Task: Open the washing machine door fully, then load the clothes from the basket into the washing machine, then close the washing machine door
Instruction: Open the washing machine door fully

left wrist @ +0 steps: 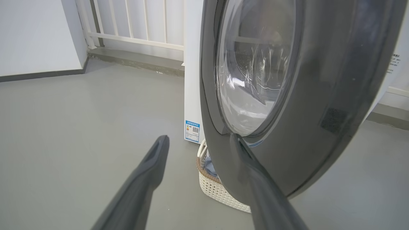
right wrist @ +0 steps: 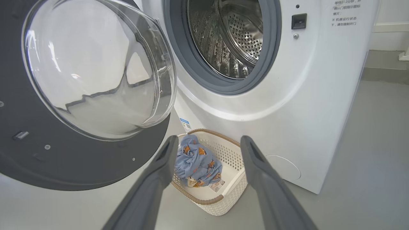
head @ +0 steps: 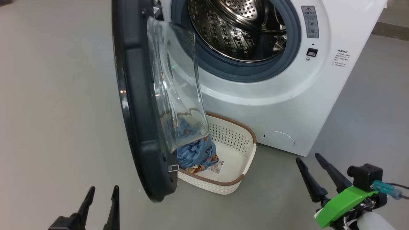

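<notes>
Under door (head: 137, 95) edge sits basket (head: 235, 135).

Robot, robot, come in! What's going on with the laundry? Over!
Grippers: left gripper and right gripper open, empty. Task: washing machine door swung open; clothes in the basket, not loaded. Watch: door's lower edge hangs close beside the clothes.

Laundry corner: washing machine (head: 281, 105), basket (head: 223, 188).
</notes>
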Robot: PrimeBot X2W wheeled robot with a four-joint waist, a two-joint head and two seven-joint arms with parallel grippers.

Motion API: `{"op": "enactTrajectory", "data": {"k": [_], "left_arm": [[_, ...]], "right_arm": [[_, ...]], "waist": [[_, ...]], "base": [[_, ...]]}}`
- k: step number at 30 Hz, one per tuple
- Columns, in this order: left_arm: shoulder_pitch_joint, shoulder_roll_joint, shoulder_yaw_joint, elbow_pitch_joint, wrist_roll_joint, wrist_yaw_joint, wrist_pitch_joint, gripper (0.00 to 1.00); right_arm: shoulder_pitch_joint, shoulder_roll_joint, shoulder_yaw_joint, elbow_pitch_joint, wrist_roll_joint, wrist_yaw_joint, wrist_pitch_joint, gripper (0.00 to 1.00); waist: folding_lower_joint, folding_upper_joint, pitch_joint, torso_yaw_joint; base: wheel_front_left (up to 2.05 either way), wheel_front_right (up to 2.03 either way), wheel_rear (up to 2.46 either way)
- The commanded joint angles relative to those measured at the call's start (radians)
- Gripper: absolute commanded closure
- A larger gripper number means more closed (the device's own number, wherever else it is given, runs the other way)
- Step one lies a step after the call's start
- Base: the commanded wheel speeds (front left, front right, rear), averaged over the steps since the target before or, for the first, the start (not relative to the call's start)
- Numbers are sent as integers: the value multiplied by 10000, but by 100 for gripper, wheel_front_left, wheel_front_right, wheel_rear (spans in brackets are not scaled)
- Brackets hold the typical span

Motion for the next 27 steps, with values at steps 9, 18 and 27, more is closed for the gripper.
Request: {"op": "enactTrajectory", "data": {"k": [9,18,27], "left_arm": [[-353,205,412,-254,98,-31,-94,0],[-993,15,1556,-2296,-212,-31,-94,100],[-1034,-106,124,-4996,-681,-31,-94,100]], "right_arm": [[282,109,-122,-152,-347,16,-121,0],[274,137,-187,-151,-376,16,-122,0],[189,100,-158,-172,-434,16,-122,0]], "waist": [[0,0,34,-36],[0,0,1,27],[0,0,42,29]], "base": [[0,0,0],[0,0,0],[0,0,0]]}}
